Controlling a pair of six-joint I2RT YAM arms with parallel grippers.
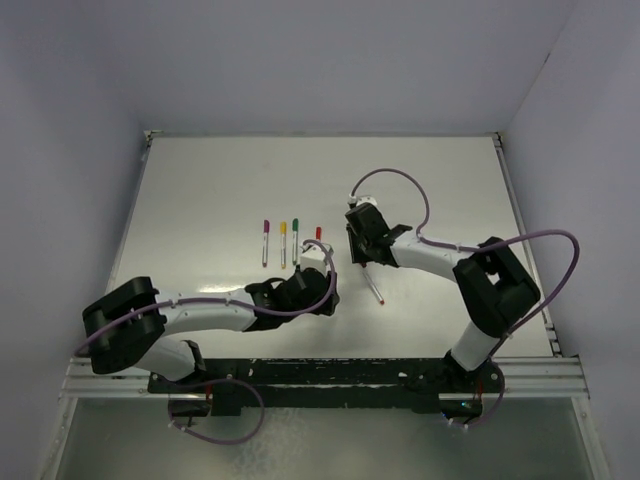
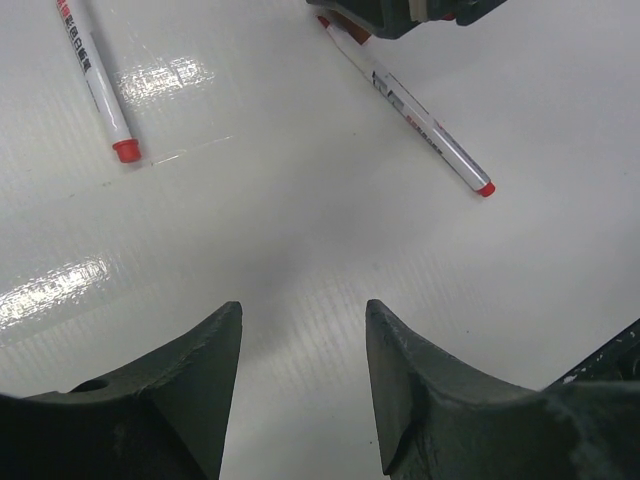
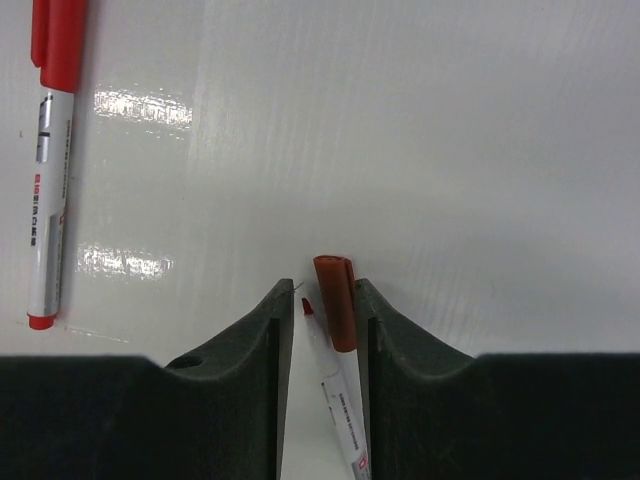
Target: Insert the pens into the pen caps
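Where the right arm reaches over the white worktop (image 1: 200, 200), the right tool (image 3: 322, 290) sits low with its jaws drawn narrow. A short, stubby dark red plastic cap (image 3: 335, 305) lies in the gap, close against one finger. Beside it, in the same gap, is the small red tip of a thin silver-grey uncapped pen (image 3: 345, 415); the tip is next to the cap, not inside it. The pen's barrel lies flat on the worktop, slanting back towards the near edge. I cannot tell whether the jaws are actually clamping the cap.

The left tool (image 2: 303, 305) hangs near the right one, its jaws spread apart with nothing between them and only bare worktop below.

Just beyond it lies a silver-grey pen with a bright red cap (image 3: 48, 150). Further left, three more capped pens lie parallel in a row, caps towards the far edge: the magenta-capped pen (image 1: 265, 243), the yellow-capped pen (image 1: 283, 243) and the green-capped pen (image 1: 295, 240).
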